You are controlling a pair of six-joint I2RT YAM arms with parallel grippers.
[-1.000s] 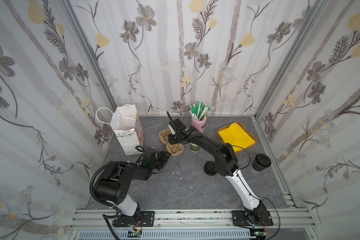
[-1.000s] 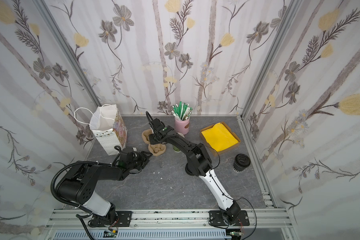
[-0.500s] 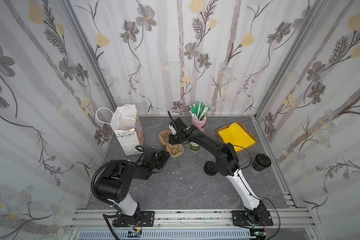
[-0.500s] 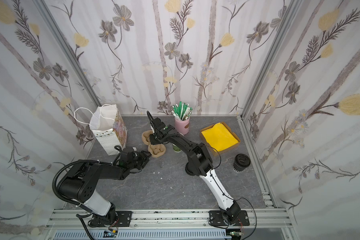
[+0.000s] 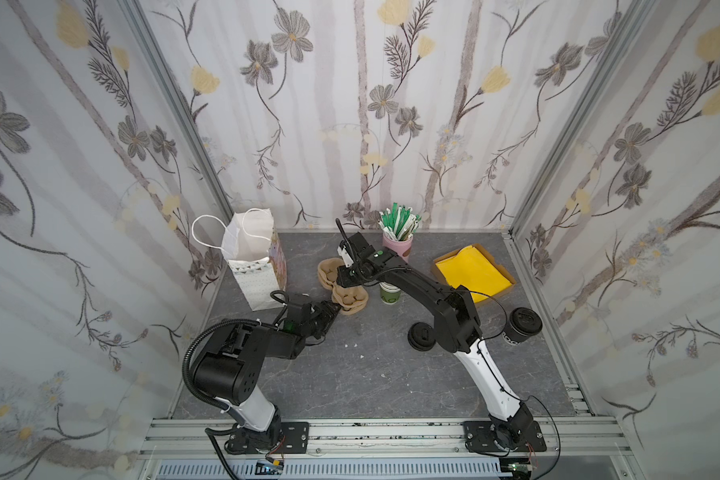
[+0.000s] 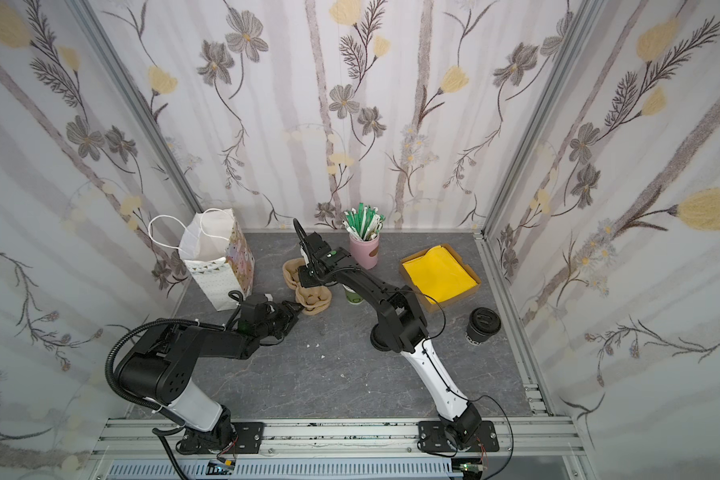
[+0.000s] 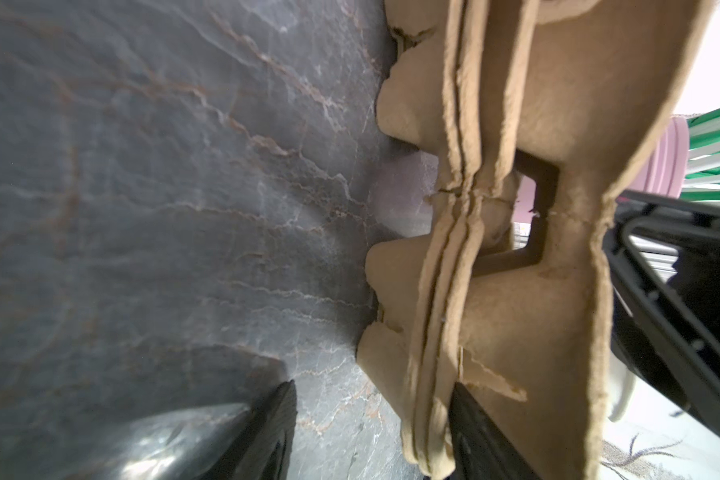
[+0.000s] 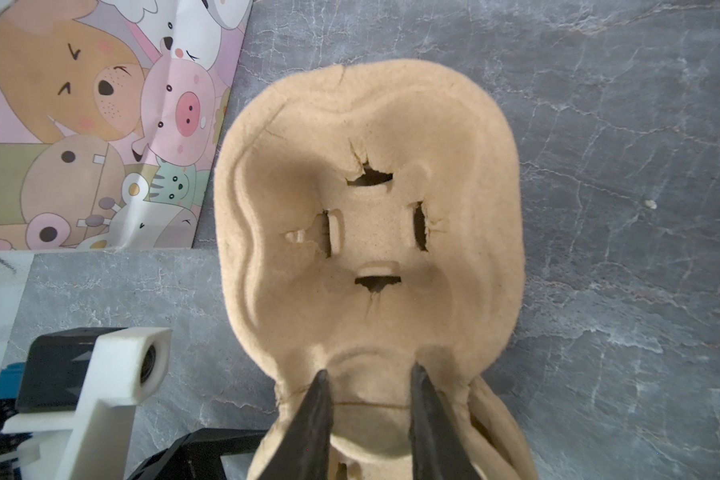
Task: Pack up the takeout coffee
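In a top view, the takeout coffee [image 5: 524, 326] stands far to the right of the right claw [image 5: 345, 284], untouched.

Right wrist view: the claw is narrow and pinches the neck of the top carrier [image 8: 371, 166].

Left wrist view: the left claw [image 7: 371, 390] is half-wide and grips nothing. One finger [image 7: 487, 440] is wedged between that carrier and the stack [image 7: 429, 291].

Nothing has shifted this past second; packing has not begun.

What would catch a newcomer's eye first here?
Both arms meet over the pulp cup carriers, back of centre: the right gripper pinches them from above, the left gripper open at their edge. The takeout coffee sits at the right edge, far from the white bag at back left.
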